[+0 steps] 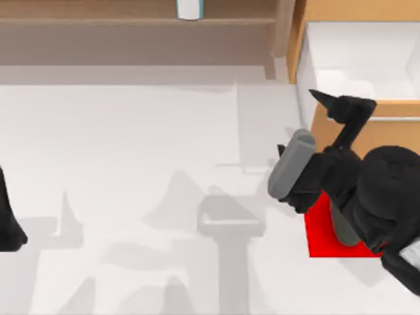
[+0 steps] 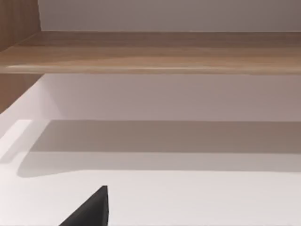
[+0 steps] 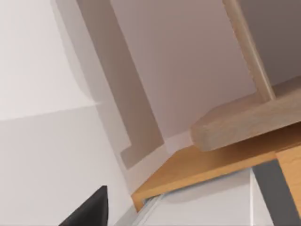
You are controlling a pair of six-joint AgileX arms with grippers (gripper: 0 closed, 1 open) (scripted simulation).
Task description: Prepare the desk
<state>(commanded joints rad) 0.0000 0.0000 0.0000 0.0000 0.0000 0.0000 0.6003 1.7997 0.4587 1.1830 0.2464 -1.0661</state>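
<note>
The white worktop of the desk spreads wide and bare across the top view's left and middle, crossed only by grey shadows. Along its far edge runs the light-wood shelf unit, with a small pale cylinder standing on the shelf board. At the far right the light-wood drawer stands pulled out, its white inside showing, its front edge close above the right arm.

The right gripper hovers beside the drawer's near left corner, one dark pointed finger aimed left, past the drawer; whether its fingers are apart or together I cannot tell. A grey cylindrical part of the arm lies just left of a small red mat, which the arm partly covers. In the right wrist view the drawer's wooden rim sits under the shelf board's rounded end.

The left arm rests at the worktop's left edge, with one dark finger seen in its wrist view; the state of its fingers cannot be told either.
</note>
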